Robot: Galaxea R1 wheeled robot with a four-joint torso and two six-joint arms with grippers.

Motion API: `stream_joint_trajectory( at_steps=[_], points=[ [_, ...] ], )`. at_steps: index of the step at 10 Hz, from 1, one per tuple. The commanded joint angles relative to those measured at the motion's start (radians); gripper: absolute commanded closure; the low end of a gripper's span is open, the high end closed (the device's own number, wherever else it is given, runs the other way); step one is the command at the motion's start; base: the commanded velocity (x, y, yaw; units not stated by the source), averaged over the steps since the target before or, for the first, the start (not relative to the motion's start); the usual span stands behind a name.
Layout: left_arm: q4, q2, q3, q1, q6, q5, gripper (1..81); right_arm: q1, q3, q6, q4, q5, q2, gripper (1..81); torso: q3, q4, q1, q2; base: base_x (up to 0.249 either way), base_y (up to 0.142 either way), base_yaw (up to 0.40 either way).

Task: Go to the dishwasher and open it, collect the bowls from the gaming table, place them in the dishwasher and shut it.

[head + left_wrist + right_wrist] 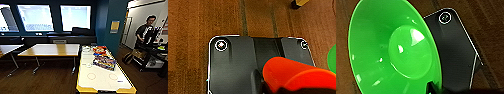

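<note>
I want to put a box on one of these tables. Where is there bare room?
The white-topped gaming table is bare at its near end, around the two red circles. Its far end is crowded: colourful boxes along the right edge and a small white item by the left. The wooden table beside it looks bare.

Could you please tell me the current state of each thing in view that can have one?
green bowl: off the table, tilted on edge over the wooden floor at the right wrist.
orange bowl: off the table, close at the left wrist.
gaming table: still carries colourful boxes and small white items.
wooden-topped table: bare top.
</note>
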Motion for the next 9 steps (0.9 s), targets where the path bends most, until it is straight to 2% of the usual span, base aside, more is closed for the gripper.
stream_joint_trajectory(
  at_steps=[1, 9],
  points=[
    [0.016, -0.01, -0.003, -0.042, 0.005, 0.034, 81.1, 0.034, 0.008, -0.012, -0.028, -0.086, 0.007, 81.1, 0.0, 0.0, 0.0, 0.0, -0.123, 0.0, 0.0],
    [0.022, -0.003, -0.005, -0.033, 0.005, 0.033, 81.1, 0.028, 0.008, -0.012, -0.045, -0.079, 0.014, 81.1, 0.0, 0.0, 0.0, 0.0, -0.124, 0.0, 0.0]
  ],
)
